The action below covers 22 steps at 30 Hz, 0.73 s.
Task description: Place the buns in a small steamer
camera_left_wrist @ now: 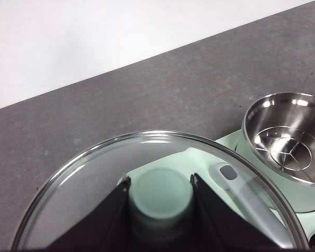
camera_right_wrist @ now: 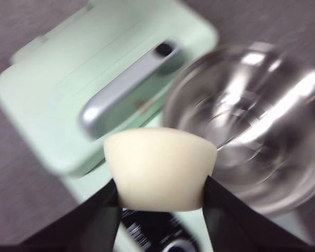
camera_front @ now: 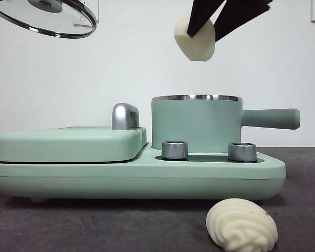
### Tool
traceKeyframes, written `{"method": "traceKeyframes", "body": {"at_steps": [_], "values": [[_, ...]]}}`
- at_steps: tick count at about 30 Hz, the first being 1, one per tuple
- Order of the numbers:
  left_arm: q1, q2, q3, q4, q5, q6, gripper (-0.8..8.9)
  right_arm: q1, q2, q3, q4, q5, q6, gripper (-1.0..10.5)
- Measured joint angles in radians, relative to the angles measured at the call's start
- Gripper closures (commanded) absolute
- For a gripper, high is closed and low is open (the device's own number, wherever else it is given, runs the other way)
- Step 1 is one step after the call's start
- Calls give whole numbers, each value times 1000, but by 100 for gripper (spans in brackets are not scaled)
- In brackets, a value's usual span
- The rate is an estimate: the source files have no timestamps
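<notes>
Above the open steamer (camera_front: 196,123), the right gripper (camera_front: 212,18) is clamped on the smooth bun (camera_front: 195,40), held in the air. High to one side, the left gripper (camera_left_wrist: 160,181) grips the knob (camera_left_wrist: 160,194) of the glass lid (camera_front: 44,18). The swirled bun (camera_front: 242,224) lies on the table (camera_front: 94,226), in front of the cooker base (camera_front: 136,176).

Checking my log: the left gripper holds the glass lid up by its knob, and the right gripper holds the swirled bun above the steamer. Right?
Not quite: the right gripper holds the smooth bun, as the right wrist view shows. The swirled bun lies on the table.
</notes>
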Motion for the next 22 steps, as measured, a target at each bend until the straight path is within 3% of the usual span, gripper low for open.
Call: {"method": "traceKeyframes", "body": {"at_steps": [10,22], "values": [[0,0,0,0,0,0,799,-76,305,167,43,47,-103,733],[0,0,0,2,0,0,799,-107,455,187,162,58,-143,732]]}}
